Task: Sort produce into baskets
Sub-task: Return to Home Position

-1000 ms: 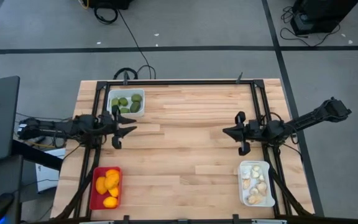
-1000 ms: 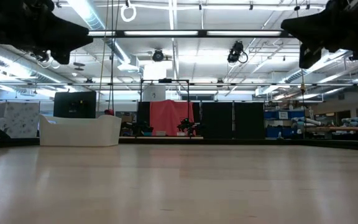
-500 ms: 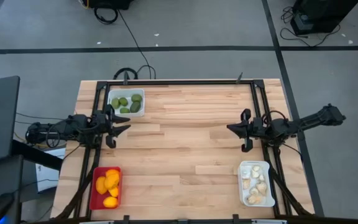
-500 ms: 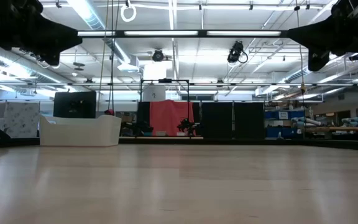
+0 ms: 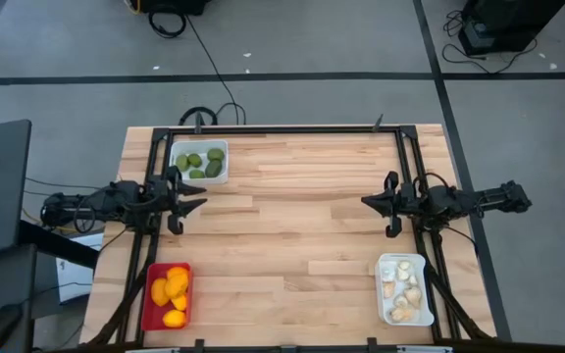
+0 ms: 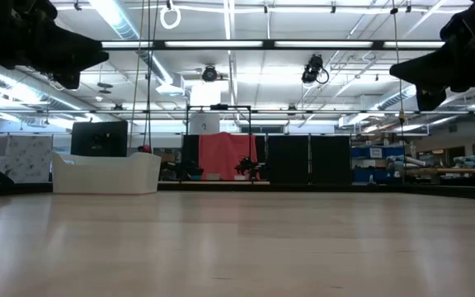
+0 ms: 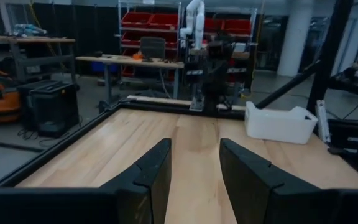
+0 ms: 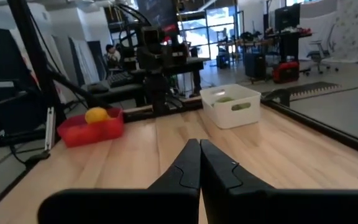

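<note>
Dark green oval fruits lie in a white tray (image 5: pixel 200 161) at the far left, also in the right wrist view (image 8: pixel 230 104). Yellow-orange fruits lie in the red tray (image 5: pixel 168 294) at the near left, also in the right wrist view (image 8: pixel 89 127). Whitish garlic-like pieces lie in a white tray (image 5: pixel 404 288) at the near right, also in the left wrist view (image 7: pixel 279 122). My left gripper (image 5: pixel 192 202) (image 7: pixel 195 143) is open and empty above the table's left side. My right gripper (image 5: pixel 369 204) (image 8: pixel 199 142) is shut and empty above the table's right side.
A black frame (image 5: pixel 282 129) runs along the table's far edge and down both sides. The wooden table top (image 5: pixel 292 226) between the two grippers is bare. In the low view both arms (image 6: pixel 39 41) (image 6: pixel 452 66) hang high above the table top.
My left gripper has drawn back a little toward the table's left edge, then kept still. My right gripper has drawn back toward the table's right edge, its arm folding in lower. No produce or tray has moved.
</note>
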